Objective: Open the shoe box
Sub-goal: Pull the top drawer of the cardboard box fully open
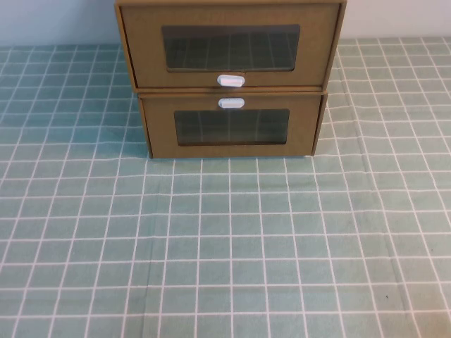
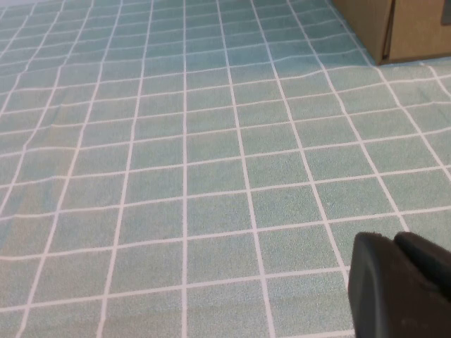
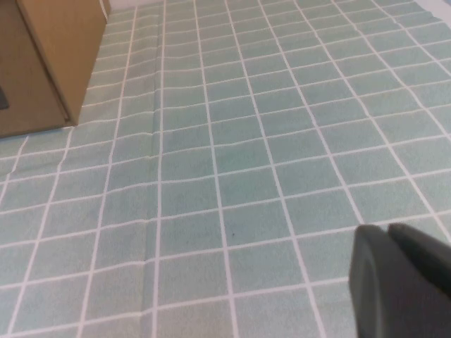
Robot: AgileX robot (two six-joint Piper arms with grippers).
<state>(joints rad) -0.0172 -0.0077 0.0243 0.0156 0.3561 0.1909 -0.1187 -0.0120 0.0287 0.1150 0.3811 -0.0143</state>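
Two brown cardboard shoe boxes are stacked at the far middle of the table. The upper box and the lower box each have a dark window and a white pull tab, the upper tab and the lower tab. Both fronts are closed. Neither arm shows in the high view. My left gripper hovers shut over bare cloth, with a box corner far off. My right gripper is shut too, empty, with the box side well away from it.
A green tablecloth with a white grid covers the whole table. A pale wall stands behind the boxes.
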